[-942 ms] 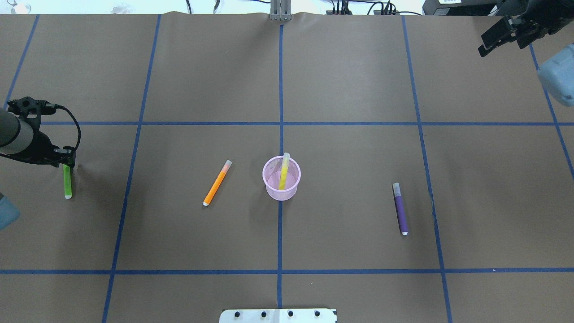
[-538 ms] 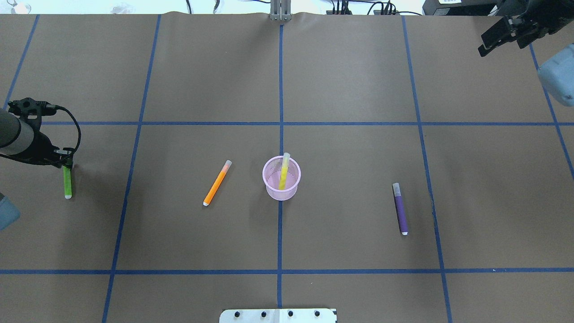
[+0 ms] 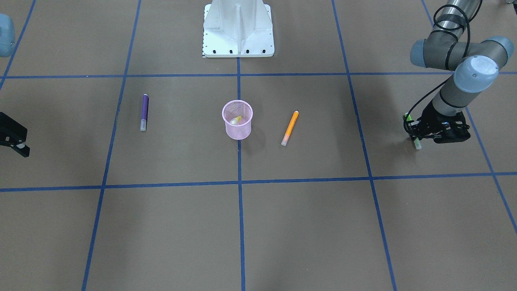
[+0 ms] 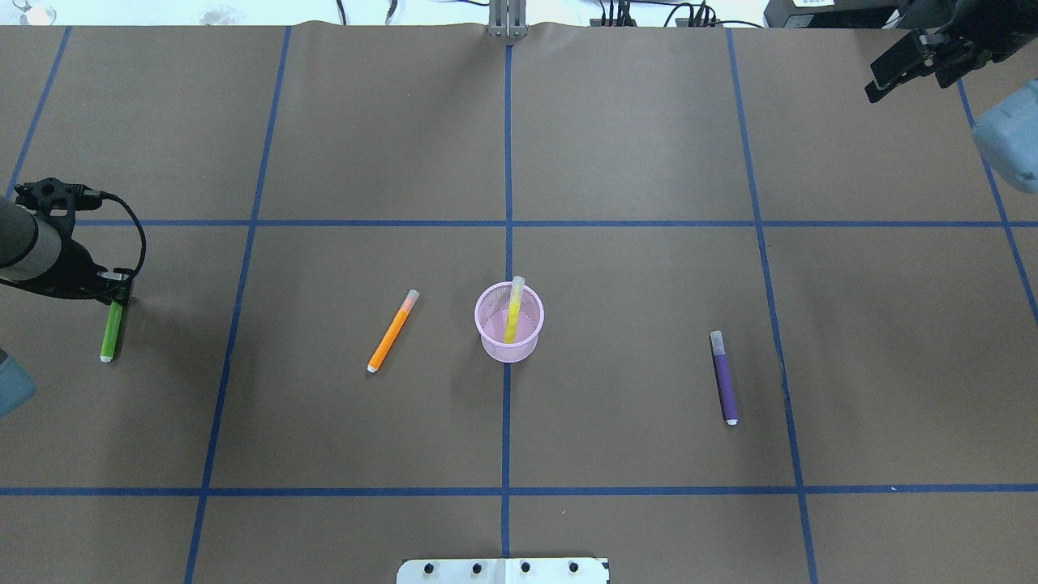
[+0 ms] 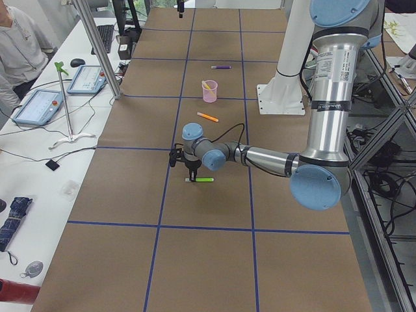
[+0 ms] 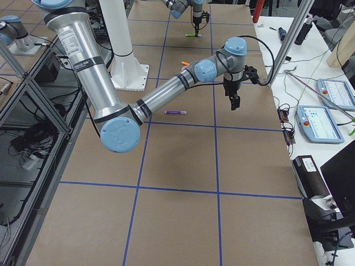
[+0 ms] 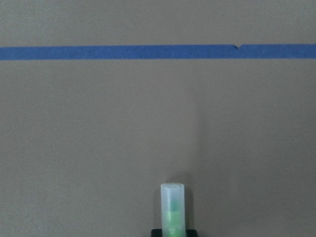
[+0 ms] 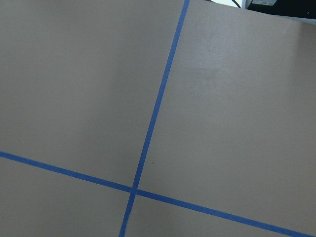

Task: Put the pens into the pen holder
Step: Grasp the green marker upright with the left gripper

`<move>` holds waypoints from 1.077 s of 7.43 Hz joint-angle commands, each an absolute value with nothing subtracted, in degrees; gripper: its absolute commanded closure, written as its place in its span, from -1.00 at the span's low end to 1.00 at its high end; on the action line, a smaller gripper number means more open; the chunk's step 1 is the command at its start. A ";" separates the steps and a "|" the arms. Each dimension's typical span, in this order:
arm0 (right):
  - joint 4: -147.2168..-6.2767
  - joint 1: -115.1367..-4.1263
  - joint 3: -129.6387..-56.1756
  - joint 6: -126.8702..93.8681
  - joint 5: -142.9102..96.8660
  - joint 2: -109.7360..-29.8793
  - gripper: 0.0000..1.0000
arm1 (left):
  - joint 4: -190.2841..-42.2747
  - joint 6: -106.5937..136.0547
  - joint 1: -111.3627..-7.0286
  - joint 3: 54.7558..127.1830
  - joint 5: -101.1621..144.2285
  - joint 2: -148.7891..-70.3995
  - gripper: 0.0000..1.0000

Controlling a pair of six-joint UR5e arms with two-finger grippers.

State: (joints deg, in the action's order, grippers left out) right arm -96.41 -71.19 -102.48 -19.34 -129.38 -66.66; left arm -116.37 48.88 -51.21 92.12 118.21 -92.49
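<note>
L arm: forearm comes in low from the left edge, wrist turned down. My left gripper (image 4: 116, 298) is clamped on the slim green pen (image 4: 108, 334) near its pale cap. Long axis approx. level, free end toward my base, slightly leftward.

Slim orange pen (image 4: 391, 332) lies flat on the brown paper table (image 4: 649, 162), diagonal, cap far-right.

Pink wire-mesh pen holder (image 4: 496, 350) stands upright at centre. The yellow pen (image 4: 513, 312) leans inside it, cap up.

Purple pen (image 4: 724, 381) lies flat, cap away from me.

R arm: extended to the far right corner. My right gripper (image 4: 904, 77) is raised, jaws apart, holding nothing.
</note>
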 commanded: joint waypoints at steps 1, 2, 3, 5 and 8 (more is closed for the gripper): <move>-96.42 -71.19 -102.39 -19.34 -129.37 -66.71 -1.00 | -116.37 48.69 -51.07 92.11 118.21 -92.46 0.44; -96.42 -71.19 -102.39 -19.34 -129.37 -66.71 -1.00 | -116.37 48.69 -51.06 92.11 118.21 -92.55 0.42; -96.42 -71.19 -102.39 -19.34 -129.37 -66.71 -1.00 | -116.37 48.60 -51.06 92.11 118.21 -92.55 0.42; -96.42 -71.19 -102.31 -19.34 -128.94 -66.62 -1.00 | -116.28 48.52 -51.06 92.11 118.21 -92.55 0.59; -96.42 -71.19 -102.30 -19.34 -129.02 -66.71 -1.00 | -116.02 48.34 -51.15 95.08 118.91 -92.98 1.00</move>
State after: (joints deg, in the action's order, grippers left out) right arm -96.42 -71.19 -102.31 -19.34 -129.02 -66.68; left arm -116.24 48.38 -51.10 93.50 118.41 -92.70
